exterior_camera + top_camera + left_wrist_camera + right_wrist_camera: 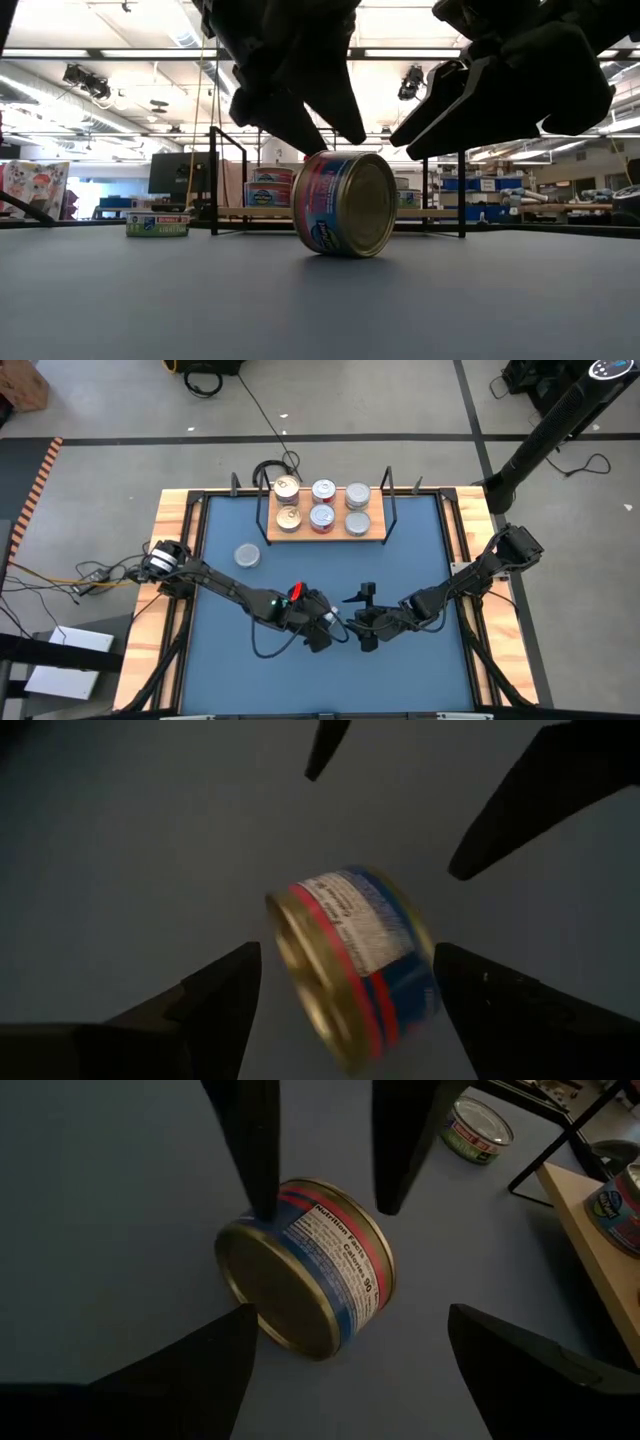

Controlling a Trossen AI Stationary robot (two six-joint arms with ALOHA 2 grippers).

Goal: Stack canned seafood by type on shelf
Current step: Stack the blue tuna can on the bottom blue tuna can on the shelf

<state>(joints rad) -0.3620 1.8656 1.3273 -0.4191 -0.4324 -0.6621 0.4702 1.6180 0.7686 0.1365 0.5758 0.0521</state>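
One tin point(345, 205) with a blue, red and white label lies on its side wall on the blue table, gold face toward the near right. It also shows in the left wrist view point(350, 970) and the right wrist view point(305, 1265). My left gripper point(330, 145) is open, pointing down, with a finger at each flat end of the tin. My right gripper point(405, 148) is open just to the tin's right, clear of it. In the high view my left gripper hides most of the tin. The shelf point(325, 532) holds several tins. My left gripper comes at the tin from above, its fingertips point(262, 1205) at the tin's two rims near the top of its side wall point(330, 1220). I cannot tell whether they touch it. The tin rests on the table on its side wall.
A loose tin point(247, 555) lies flat on the table left of the shelf, also seen in the right wrist view point(478, 1128). The shelf's black wire frames point(228, 180) stand at its ends. Raised wooden rails point(180, 560) border the table.
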